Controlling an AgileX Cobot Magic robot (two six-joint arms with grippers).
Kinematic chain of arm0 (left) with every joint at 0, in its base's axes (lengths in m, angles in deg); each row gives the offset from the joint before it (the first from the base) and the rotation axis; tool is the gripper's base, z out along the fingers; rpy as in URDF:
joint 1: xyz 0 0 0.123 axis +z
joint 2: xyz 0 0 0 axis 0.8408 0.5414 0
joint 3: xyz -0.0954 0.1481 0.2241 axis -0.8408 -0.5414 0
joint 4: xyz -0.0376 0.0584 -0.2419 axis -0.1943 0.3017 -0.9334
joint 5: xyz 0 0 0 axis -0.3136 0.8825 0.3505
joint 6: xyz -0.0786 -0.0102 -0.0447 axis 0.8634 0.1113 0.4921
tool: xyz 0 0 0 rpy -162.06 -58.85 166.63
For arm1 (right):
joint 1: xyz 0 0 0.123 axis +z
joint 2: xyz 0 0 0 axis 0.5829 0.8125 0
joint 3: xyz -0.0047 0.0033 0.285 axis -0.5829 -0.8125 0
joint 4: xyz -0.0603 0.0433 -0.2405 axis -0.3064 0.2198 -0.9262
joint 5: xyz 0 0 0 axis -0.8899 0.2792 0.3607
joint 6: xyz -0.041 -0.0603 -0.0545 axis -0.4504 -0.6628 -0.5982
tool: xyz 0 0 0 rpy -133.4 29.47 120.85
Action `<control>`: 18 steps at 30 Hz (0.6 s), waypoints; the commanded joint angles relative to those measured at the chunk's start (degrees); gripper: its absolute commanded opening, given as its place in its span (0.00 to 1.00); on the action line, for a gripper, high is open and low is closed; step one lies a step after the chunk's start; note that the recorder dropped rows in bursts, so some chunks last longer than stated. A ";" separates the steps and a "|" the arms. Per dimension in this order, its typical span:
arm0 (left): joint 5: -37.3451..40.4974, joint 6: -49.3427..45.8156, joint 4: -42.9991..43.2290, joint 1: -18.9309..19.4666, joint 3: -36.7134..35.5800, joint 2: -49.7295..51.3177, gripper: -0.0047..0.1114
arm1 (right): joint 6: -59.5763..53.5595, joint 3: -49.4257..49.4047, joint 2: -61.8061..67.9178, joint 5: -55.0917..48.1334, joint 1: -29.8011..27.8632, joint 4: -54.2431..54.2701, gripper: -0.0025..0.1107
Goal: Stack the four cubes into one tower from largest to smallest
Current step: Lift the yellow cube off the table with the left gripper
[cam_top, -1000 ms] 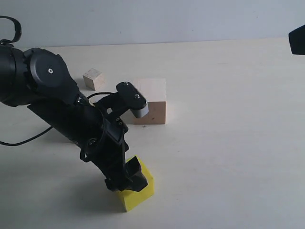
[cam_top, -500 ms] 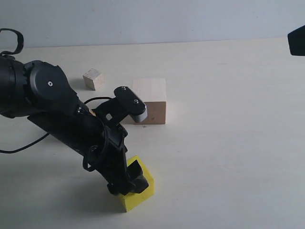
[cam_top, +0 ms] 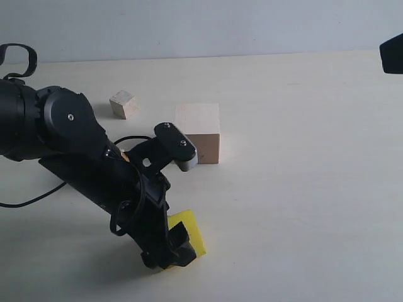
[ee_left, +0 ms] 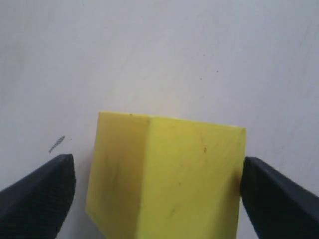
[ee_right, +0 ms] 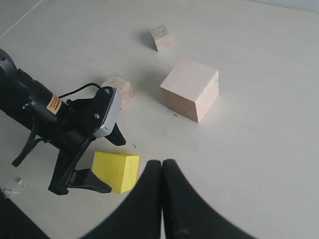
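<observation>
Left end effector, jaws apart, straddled the bright yellow cube resting on the worktop, apart from the large pale cube; a sound grasp would likely have required centring, then closing evenly on opposite faces.

A pale table carries large cube, yellow cube, grained cube, tiny cube.

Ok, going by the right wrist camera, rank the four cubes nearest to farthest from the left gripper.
1. Yellow cube, between the fingers of the left gripper.
2. Grained cube, beside the arm.
3. Big pale cube, mid-table.
4. Tiny cube, at the back.
</observation>
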State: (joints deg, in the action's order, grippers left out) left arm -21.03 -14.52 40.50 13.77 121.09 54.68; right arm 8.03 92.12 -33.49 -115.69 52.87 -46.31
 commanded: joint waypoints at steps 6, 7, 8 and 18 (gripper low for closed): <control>0.33 -0.05 0.63 -0.14 -0.28 -0.02 0.78 | -0.58 -0.18 -0.25 0.20 -0.26 0.21 0.02; 0.33 -0.16 0.63 -0.14 -0.28 -0.02 0.78 | -0.58 -0.18 -0.25 0.20 -0.26 0.21 0.02; 0.23 -0.16 0.63 -0.14 -0.28 -0.02 0.78 | -0.58 -0.18 -0.25 0.20 -0.26 0.21 0.02; 0.97 -0.42 0.86 -0.14 -0.01 -0.02 0.78 | -0.58 -0.18 -0.25 0.20 -0.26 0.21 0.02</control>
State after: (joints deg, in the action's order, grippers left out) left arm -21.13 -14.63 40.96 13.77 121.09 54.68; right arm 8.03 92.12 -33.49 -115.69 52.87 -46.31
